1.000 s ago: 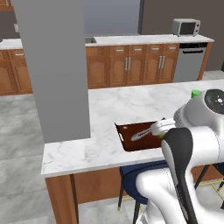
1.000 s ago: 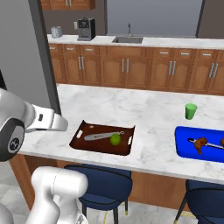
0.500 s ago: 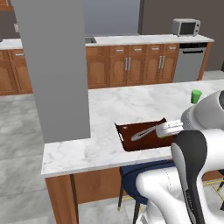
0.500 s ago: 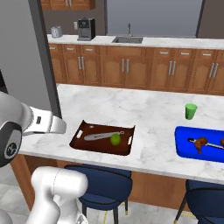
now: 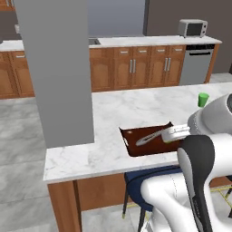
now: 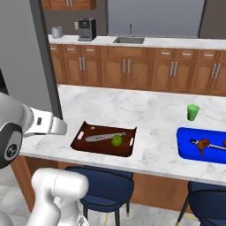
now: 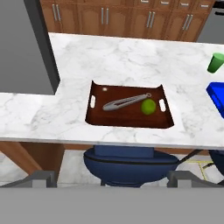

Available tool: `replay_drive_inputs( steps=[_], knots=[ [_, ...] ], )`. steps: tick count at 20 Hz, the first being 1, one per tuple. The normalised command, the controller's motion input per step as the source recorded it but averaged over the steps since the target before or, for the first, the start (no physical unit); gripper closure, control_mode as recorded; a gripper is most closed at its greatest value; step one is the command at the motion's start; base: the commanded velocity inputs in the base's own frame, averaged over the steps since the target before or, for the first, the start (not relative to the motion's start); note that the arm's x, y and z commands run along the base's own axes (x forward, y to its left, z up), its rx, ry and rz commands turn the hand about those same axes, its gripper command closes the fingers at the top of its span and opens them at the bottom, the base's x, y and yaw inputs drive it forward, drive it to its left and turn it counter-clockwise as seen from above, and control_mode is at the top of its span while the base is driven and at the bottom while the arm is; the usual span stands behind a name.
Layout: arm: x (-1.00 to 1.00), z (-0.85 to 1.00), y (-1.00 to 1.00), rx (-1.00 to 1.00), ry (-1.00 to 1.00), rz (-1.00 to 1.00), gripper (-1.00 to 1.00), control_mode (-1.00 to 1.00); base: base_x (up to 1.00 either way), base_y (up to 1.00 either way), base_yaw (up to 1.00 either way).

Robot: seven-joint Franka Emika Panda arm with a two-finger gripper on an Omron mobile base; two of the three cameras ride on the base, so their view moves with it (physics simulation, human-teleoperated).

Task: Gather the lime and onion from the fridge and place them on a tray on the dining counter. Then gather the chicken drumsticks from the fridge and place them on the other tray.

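The long white-grey marble worktop (image 6: 132, 110) on its warm brown wooden base runs across the room, with a dark blue round stool (image 7: 131, 164) tucked under its near edge.

Close to that near edge, towards the worktop's left end, lies the dark reddish-brown rectangular tray (image 6: 90, 145) with a raised rim and white handle slots. Well apart from it, further right along the same near edge, sits the bright blue rectangular tray (image 6: 187, 148) with a low rim.

Inside the brown tray a long grey utensil (image 7: 124, 102) lies slantwise across the middle. The small round bright-green lime (image 7: 148, 106) rests in the same tray, just beside the utensil's end and near the right handle slot.

On the blue tray lies a small brown chicken drumstick (image 6: 202, 144) with a thin pale utensil handle pointing right from under it; a second brown piece shows at the picture's edge.

A small green cup (image 6: 193, 112) stands upright on the worktop behind the blue tray, apart from it.

The gripper (image 7: 111, 177) hangs above the stool, short of the worktop's near edge, its fingers spread wide with nothing between them.
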Motion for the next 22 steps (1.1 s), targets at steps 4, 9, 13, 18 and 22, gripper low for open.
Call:
replay_drive_inputs(
  steps=[4, 9, 13, 18, 22],
  knots=[
    [0.0, 0.0, 0.0, 0.0, 0.0, 0.0, -1.0, 1.0, -0.28, 0.7, 0.0],
    [0.0, 0.0, 0.0, 0.0, 0.0, 0.0, -1.0, 1.0, -0.26, 0.78, 0.0],
    [0.0, 0.0, 0.0, 0.0, 0.0, 0.0, -1.0, 1.0, -0.11, 0.96, 0.06],
    [0.0, 0.0, 0.0, 0.0, 0.0, 0.0, -1.0, 1.0, 0.0, 1.0, 0.14],
    [0.0, 0.0, 0.0, 0.0, 0.0, 0.0, -1.0, 1.0, 0.01, 1.0, 0.16]
  ],
)
